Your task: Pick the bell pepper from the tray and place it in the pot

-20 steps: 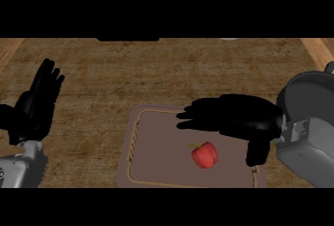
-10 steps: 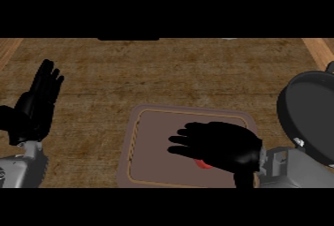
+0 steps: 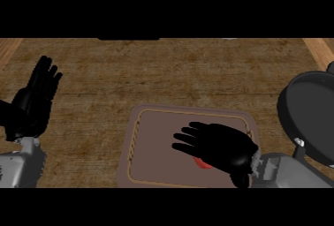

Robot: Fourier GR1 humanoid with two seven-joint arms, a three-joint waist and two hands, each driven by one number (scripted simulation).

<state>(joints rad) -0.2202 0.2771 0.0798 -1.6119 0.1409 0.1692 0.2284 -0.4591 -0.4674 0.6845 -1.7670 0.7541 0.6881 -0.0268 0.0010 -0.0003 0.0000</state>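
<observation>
A brown tray (image 3: 151, 132) lies on the wooden counter at the lower middle. On it sits the red bell pepper (image 3: 202, 163), of which only a small sliver shows under my right hand (image 3: 218, 145). That hand covers the pepper from above, fingers spread and stretched out to the left past it; whether they hold it is hidden. The dark pot (image 3: 312, 119) stands at the right edge, beside the tray. My left hand (image 3: 31, 103) rests open at the left edge, fingers up.
Bare wooden counter (image 3: 163, 70) stretches behind the tray and between tray and left hand. A dark object sits at the far edge, top middle.
My right hand has come back and down from the tray's far edge onto the pepper, which is now almost fully hidden. The left hand has stayed still.
</observation>
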